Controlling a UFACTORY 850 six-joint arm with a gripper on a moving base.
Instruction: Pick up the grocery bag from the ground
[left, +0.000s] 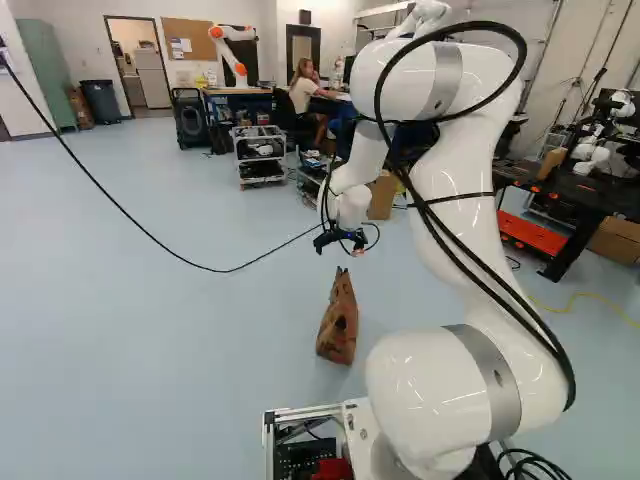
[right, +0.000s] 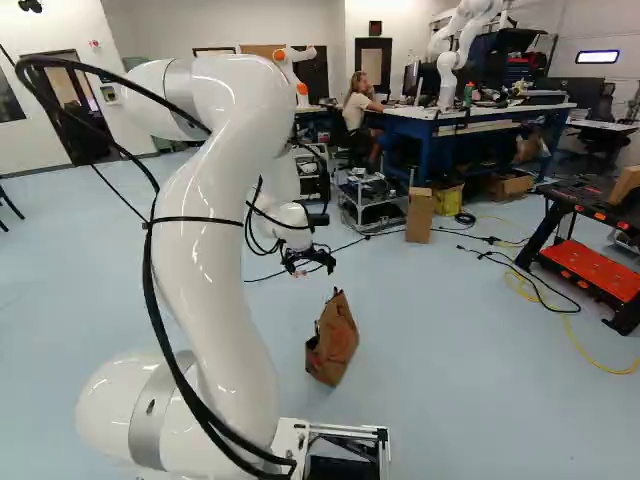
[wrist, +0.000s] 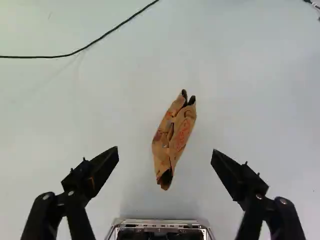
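Left base view: A brown paper grocery bag is seen on the pale blue floor, its shape narrowed toward the top. Above it, well clear of the paper, the claw is held at the end of the white arm. A thin black cable is drawn in a long curve at the left, and another robot is stationed at the back of the room.

Right base view: The bag is shown below the claw, apart from it, its crumpled brown side turned to the camera. Farther back, a cardboard box is set on the floor near a blue workbench. At the right, a yellow cable is looped near a black table with a red lower panel.

Wrist view: The claw is spread wide, with nothing pinched. The bag is framed on the floor beneath, its near end between the two fingers and its far end ahead of them; neither finger is touched by the paper.
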